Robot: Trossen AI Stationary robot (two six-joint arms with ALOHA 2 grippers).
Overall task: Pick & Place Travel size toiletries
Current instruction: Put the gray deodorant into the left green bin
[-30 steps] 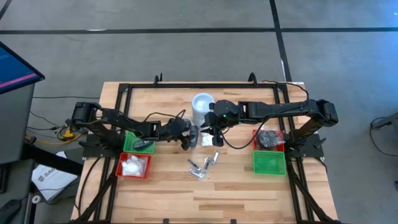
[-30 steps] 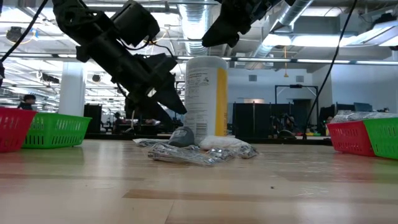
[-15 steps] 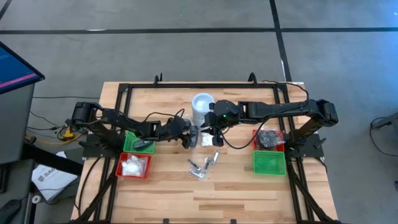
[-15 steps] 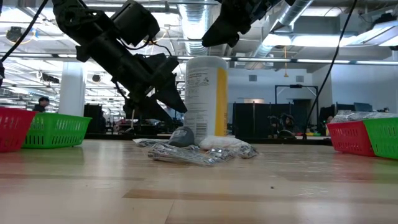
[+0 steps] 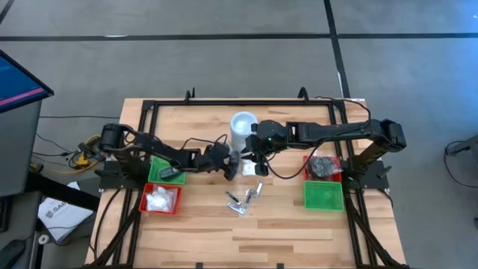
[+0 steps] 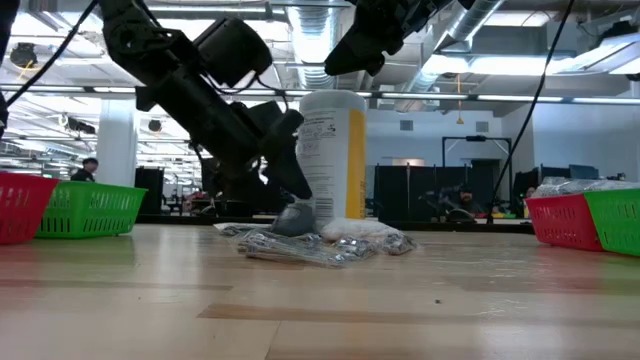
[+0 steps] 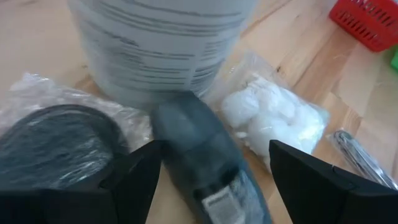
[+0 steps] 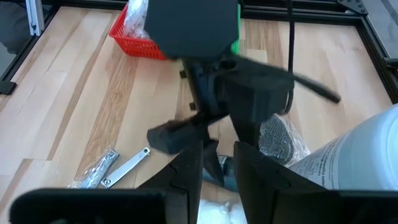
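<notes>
Left wrist view shows you the left end effector (image 7: 208,180) with its fingers spread wide on either side of a dark oblong piece (image 7: 202,155) lying on the table (image 7: 37,43), not closed on it. This piece lies just beside the white canister (image 7: 161,43), between a black round pot (image 7: 56,146) in clear wrap and a white packet (image 7: 273,118). From the high view, your right end effector (image 5: 260,158) hangs beside the canister; I cannot tell how its fingers stand.

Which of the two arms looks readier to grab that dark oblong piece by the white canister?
Left: its open left gripper straddles the dark oblong piece at the table, while the right gripper hangs above the white canister.
</notes>
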